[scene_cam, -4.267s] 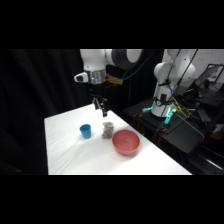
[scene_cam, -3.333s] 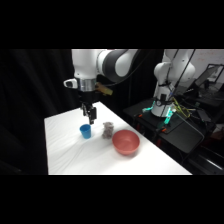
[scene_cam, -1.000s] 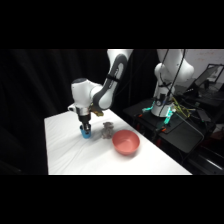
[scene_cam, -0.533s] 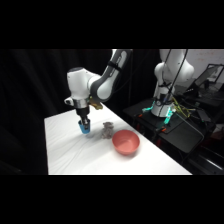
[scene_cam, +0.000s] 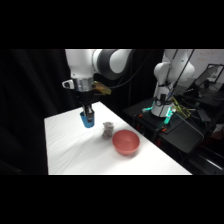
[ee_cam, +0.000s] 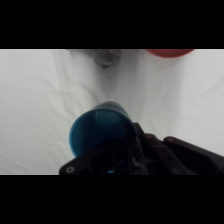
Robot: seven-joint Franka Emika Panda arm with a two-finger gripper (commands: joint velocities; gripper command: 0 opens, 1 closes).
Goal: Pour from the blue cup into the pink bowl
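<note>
Looking down, the wrist view alone shows fingers (ee_cam: pixel 117 150) clamped on the blue cup (ee_cam: pixel 97 131), its mouth open.

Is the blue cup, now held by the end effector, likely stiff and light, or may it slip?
The blue cup probably is stiff: its rim looks round under the end effector grip. It seems light, being small beside the pink bowl. Its smooth tapered wall might slip when tilted.

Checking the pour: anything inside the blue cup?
Wrist view looks into the blue cup: only bare blue wall shows, no contents visible. The claw covers its near rim and part of the floor, so that part can't be checked.
</note>
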